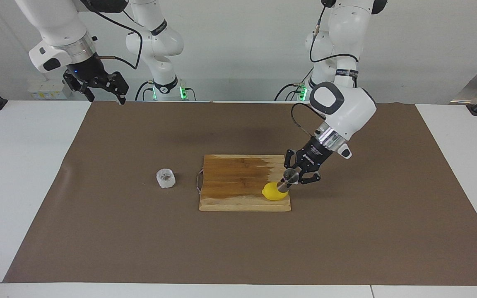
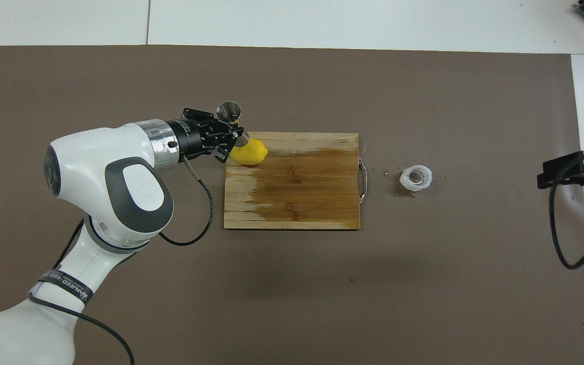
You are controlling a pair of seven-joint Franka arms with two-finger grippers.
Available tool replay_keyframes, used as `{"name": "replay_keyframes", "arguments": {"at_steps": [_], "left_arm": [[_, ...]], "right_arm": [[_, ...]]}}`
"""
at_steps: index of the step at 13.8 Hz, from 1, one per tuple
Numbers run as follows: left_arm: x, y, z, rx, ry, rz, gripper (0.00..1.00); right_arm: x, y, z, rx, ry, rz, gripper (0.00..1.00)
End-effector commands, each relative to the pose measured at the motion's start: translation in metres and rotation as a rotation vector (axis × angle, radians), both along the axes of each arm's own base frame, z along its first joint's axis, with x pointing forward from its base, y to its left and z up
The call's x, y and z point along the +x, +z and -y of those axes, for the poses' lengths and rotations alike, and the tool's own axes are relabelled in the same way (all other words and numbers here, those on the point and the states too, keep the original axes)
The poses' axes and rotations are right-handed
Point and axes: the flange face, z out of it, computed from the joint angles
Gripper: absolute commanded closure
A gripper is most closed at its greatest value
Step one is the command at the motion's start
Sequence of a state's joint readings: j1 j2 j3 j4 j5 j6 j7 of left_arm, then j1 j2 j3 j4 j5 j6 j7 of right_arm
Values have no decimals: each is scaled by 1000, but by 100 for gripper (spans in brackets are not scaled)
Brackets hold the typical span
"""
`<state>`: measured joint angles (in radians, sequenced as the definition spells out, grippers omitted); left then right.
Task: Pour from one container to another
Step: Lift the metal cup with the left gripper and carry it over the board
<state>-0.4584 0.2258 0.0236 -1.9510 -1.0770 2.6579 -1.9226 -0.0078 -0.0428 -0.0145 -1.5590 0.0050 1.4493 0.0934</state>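
The left gripper (image 1: 291, 179) is clamped shut on the small shiny steel hourglass jigger (image 1: 287, 180), tilted, in the air over the yellow lemon (image 1: 272, 193) on the wooden cutting board (image 1: 238, 182). Risk: the low jigger clips the lemon or spills. The small crinkly translucent white cup (image 1: 165, 178) stands beside the board toward the right arm's end. The right gripper (image 1: 105, 92) waits, fingers spread wide, empty.
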Motion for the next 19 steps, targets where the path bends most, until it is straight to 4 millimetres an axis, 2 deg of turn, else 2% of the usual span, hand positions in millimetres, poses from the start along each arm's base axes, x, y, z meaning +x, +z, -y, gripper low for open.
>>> {"name": "replay_keyframes", "arguments": {"at_steps": [1, 2, 5, 7, 13, 15, 17, 19], "left_arm": [[-14, 5, 29, -16, 50, 9, 100], [-22, 4, 45, -23, 30, 5, 100], [-38, 3, 69, -15, 43, 40, 100], [-43, 0, 75, -11, 33, 38, 100], [-44, -10, 79, 29, -122, 65, 100], [-42, -12, 74, 35, -150, 72, 100], [-33, -16, 57, 17, -220, 50, 100], [-36, -17, 55, -32, -219, 56, 100]], "right_arm": [[-4, 1, 2, -15, -9, 5, 0], [-4, 2, 2, -15, -9, 7, 0], [-4, 1, 2, -15, -9, 5, 0], [-4, 1, 2, -15, -9, 5, 0], [-4, 2, 2, -13, -9, 7, 0], [-4, 1, 2, -13, -9, 5, 0], [-4, 1, 2, -15, -9, 5, 0], [-4, 1, 2, -15, -9, 5, 0]]}}
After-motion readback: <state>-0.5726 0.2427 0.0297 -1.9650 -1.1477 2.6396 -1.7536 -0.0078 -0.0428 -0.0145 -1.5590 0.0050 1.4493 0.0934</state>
